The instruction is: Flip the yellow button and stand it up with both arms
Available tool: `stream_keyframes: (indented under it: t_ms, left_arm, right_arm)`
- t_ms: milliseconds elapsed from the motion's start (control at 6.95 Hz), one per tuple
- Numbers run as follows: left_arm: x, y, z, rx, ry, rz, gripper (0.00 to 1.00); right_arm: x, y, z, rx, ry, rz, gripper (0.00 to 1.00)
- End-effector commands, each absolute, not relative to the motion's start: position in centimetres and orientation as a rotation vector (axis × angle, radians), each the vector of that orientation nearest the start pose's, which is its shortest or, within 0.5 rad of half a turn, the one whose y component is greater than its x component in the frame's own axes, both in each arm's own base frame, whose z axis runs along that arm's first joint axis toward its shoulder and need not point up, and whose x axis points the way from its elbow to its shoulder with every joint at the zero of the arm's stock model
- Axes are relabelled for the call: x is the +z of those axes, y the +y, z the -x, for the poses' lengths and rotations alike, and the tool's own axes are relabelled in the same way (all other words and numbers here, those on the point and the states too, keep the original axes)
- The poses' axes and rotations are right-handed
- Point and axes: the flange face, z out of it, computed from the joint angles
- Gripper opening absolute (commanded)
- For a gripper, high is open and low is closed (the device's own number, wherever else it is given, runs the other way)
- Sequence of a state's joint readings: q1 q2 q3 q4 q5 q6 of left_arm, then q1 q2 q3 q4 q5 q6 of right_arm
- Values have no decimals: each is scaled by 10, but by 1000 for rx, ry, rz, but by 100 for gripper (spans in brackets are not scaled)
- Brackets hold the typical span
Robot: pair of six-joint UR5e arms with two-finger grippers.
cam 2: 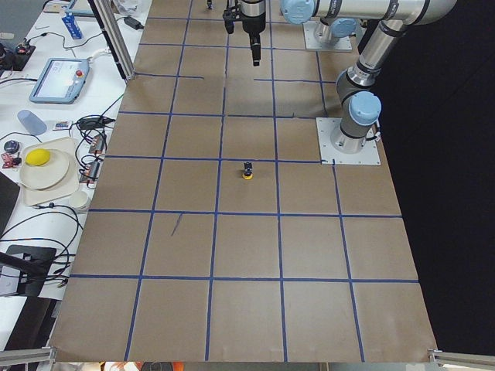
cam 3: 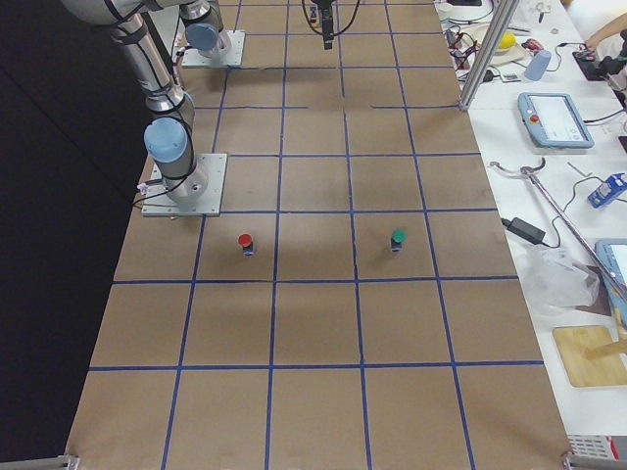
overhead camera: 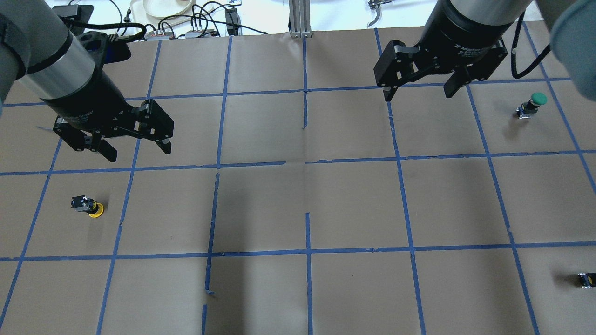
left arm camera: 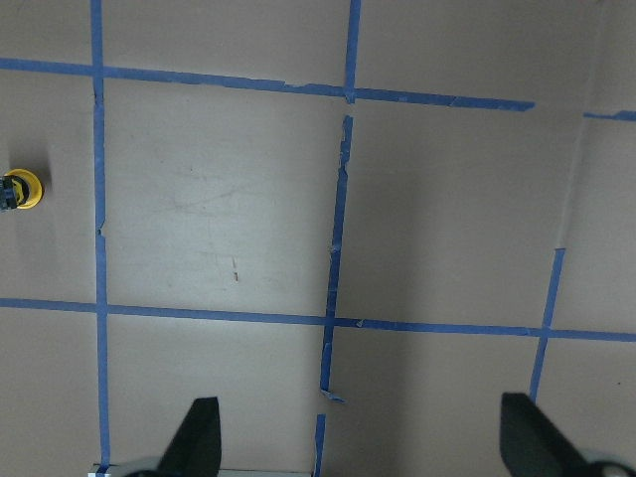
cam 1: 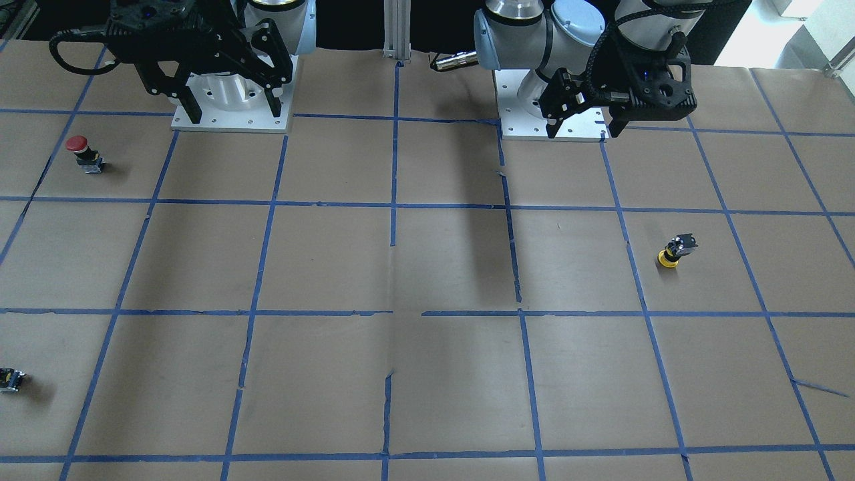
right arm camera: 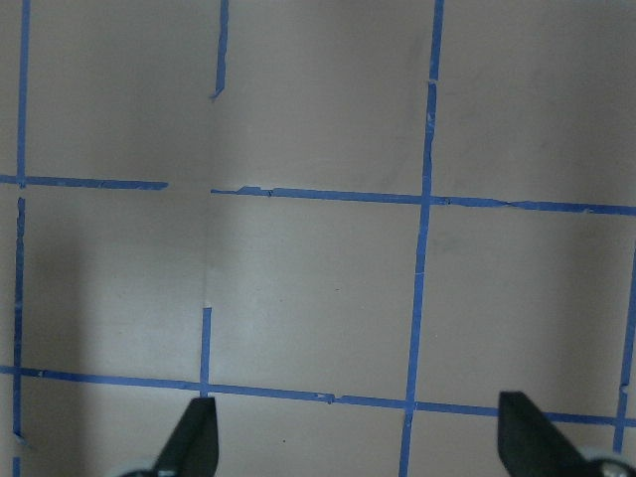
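High above the surface point(overhead camera: 354, 204), the left jaws stand wide apart and hold nothing. In the left wrist view their two black fingers point(left arm camera: 199, 439) frame only brown paper and blue tape lines point(left arm camera: 338, 248). The left arm point(overhead camera: 56, 70) carries them over the table's left half.

The yellow button point(overhead camera: 88, 207) is well apart from the left jaws, off to one side and outside the span of the fingers. In the wrist view its yellow cap and part of its black body show, at the left edge point(left arm camera: 20, 189). In the overhead view it sits in the grid square just below the jaws, under their outer finger. From the front and from the left end it appears to rest cap down on the surface, leaning, with its black body and grey block end uppermost point(cam 1: 676, 250).

The right jaws are just as wide and also empty, with bare paper between the fingers point(right arm camera: 199, 439). White lettering on the black collar of the right arm point(overhead camera: 475, 23) seems to read "2F Adapter"; what follows is too small. The lettering on the left collar is too blurred to read.

Beyond the right jaws, on their outer side, stands a green button point(overhead camera: 533, 103). A red button point(cam 1: 79, 148) lies farther off.
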State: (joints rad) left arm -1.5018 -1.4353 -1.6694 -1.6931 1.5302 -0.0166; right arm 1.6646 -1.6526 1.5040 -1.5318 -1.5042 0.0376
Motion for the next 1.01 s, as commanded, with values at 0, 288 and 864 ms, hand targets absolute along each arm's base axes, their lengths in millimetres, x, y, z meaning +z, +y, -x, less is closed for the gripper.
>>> stream_keyframes:
  t_ms: [0, 288, 864]
  left_arm:
    - [488, -435, 108, 142, 3178, 132, 100]
    - [488, -436, 108, 132, 3180, 132, 100]
    - [478, -450, 65, 167, 3120, 247, 100]
  right_arm:
    - [552, -442, -180, -100, 3099, 33, 100]
    - [553, -442, -180, -107, 3098, 31, 100]
    - [554, -441, -180, -105, 3089, 26, 100]
